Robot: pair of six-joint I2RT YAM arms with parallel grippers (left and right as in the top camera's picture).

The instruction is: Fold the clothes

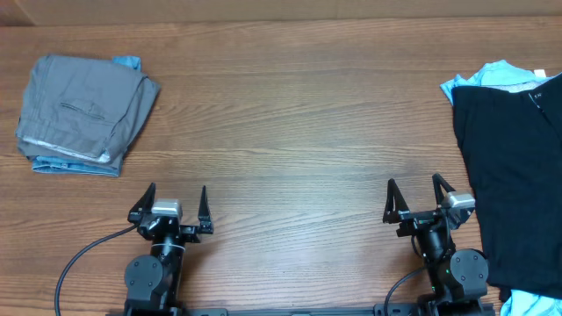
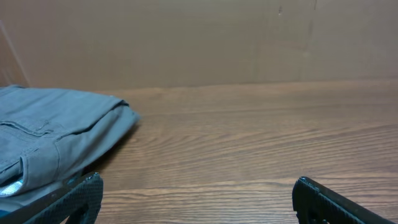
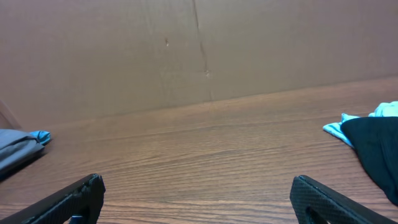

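At the near edge of the wooden table (image 1: pixel 299 114) both arms are raised and tucked close to their bases, fingers pointing toward the far side. The left gripper (image 1: pixel 176 191) stands wide with nothing between its jaws; the right gripper (image 1: pixel 414 183) gapes just as wide and empty. Just right of the right arm a black garment (image 1: pixel 514 175) lies spread along the right edge, light-blue fabric (image 1: pixel 492 77) peeking out at its far end. Far left, well apart from the left gripper, the grey shorts (image 1: pixel 83 110) lie folded atop a blue piece (image 1: pixel 66 166)
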